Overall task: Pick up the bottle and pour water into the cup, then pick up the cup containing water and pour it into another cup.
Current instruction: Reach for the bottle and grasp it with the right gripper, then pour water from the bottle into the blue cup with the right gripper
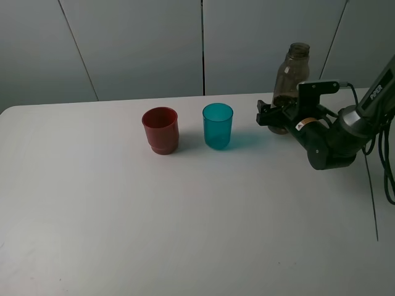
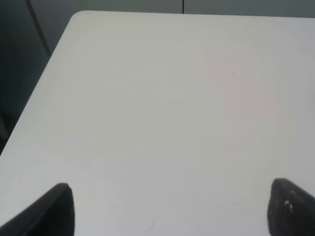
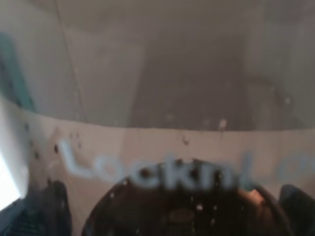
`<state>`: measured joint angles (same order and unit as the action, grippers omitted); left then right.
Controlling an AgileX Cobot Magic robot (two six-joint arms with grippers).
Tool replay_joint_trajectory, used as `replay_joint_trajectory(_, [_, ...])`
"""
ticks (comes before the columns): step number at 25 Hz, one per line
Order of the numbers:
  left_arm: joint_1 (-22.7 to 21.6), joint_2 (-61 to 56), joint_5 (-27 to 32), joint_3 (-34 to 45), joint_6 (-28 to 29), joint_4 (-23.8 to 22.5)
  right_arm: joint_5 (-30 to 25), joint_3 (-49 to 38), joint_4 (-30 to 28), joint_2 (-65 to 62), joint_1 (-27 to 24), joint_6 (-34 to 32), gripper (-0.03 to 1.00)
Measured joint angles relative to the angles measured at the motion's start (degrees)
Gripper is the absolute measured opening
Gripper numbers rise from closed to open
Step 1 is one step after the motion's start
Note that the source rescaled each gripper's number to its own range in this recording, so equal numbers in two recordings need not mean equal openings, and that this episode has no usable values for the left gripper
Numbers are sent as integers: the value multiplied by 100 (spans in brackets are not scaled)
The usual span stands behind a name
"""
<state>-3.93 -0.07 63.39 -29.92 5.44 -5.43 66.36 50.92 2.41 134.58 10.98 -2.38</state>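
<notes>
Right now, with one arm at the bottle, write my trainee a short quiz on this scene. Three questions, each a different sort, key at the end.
1. True or false: the bottle stands upright on the table with no cap on its neck.
2. Pick one. In the high view, the teal cup stands: A) between the red cup and the bottle; B) left of the red cup; C) behind the bottle.
3. Fill in: the jaws of the ___ gripper stand on either side of the bottle's lower body.

Key
1. True.
2. A.
3. The right gripper.
</notes>
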Motion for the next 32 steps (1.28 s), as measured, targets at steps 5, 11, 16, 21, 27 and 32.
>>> replay_joint_trajectory(5, [0,0,0,0,0,0,52,9,23,0,-12,10,0])
replay_joint_trajectory(11, [0,0,0,0,0,0,52,9,1,0,-12,23,0])
replay_joint_trajectory(16, [0,0,0,0,0,0,65,9,1,0,-12,23,0])
replay_joint_trajectory(21, [0,0,9,0,0,0,-158,-1,-22,-186,-12,299,0])
replay_joint_trajectory(27, [0,0,9,0,0,0,-647,-1,-198,-853,-12,1034,0])
replay_joint_trajectory(32, [0,0,9,0,0,0,-1423,-1,-609,-1310,-12,1573,0])
